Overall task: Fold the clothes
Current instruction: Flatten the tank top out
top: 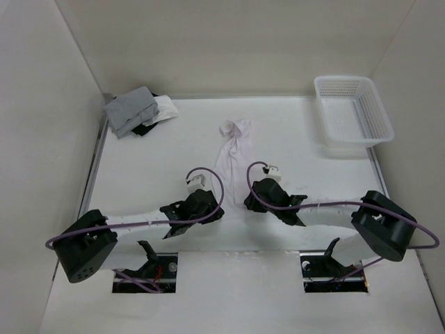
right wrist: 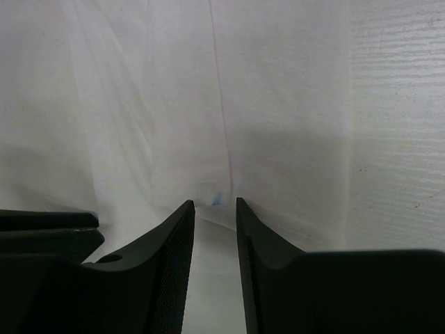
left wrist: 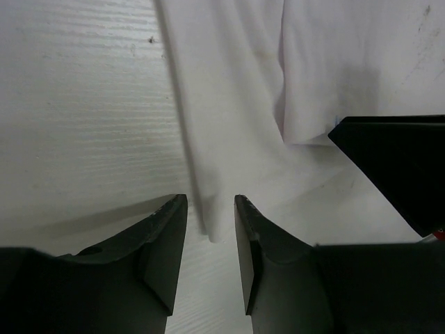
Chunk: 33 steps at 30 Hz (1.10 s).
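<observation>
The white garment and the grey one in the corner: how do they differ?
The white garment is plain; the grey garment shows white and black pieces. The white garment lies in a long strip; the grey garment is folded in the corner. Only the white one is unfolded.

Bare worktop (top: 139, 160) lies open either side of the clothes (top: 233, 156) (a narrow strip); basket (top: 345, 148) and grey garment (top: 128, 111) block the far corners.

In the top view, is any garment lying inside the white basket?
No, the basket holds nothing; the white garment lies mid-table and the grey one in the far left corner.
</observation>
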### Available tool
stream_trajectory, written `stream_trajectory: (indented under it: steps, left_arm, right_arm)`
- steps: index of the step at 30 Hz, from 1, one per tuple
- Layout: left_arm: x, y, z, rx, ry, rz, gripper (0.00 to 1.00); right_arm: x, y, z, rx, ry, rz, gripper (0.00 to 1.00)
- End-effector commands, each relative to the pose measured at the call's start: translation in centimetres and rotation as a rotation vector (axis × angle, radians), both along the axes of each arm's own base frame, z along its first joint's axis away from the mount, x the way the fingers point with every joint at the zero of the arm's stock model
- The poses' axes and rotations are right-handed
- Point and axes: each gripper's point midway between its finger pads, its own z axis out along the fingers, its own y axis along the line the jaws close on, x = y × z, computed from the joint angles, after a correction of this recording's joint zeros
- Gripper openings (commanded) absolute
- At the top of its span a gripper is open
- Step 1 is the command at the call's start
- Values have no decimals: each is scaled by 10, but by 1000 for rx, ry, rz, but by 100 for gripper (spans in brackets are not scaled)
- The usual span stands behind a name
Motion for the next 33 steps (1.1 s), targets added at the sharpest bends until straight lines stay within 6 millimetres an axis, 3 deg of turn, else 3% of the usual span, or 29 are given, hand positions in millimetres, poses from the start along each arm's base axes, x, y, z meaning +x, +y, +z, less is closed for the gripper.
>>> stream_trajectory:
  steps: [1, 7, 11, 18, 24, 33]
  left_arm:
    - [-25, 10, -26, 86, 113, -27, 29]
    - [-36, 13, -32, 100, 150, -39, 25]
    - [-38, 13, -35, 108, 161, -44, 22]
    - [-45, 19, -38, 122, 183, -49, 25]
    - [-49, 35, -38, 153, 188, -24, 28]
    - [-47, 24, -46, 148, 195, -40, 26]
  right_arm:
    - [23, 10, 23, 66, -77, -53, 34]
    - [24, 10, 19, 57, -70, -54, 36]
    - [24, 10, 15, 51, -63, -56, 31]
    - [23, 11, 10, 47, -50, -58, 26]
    - [26, 9, 24, 79, -92, -72, 20]
    - [27, 10, 28, 96, -105, -67, 11]
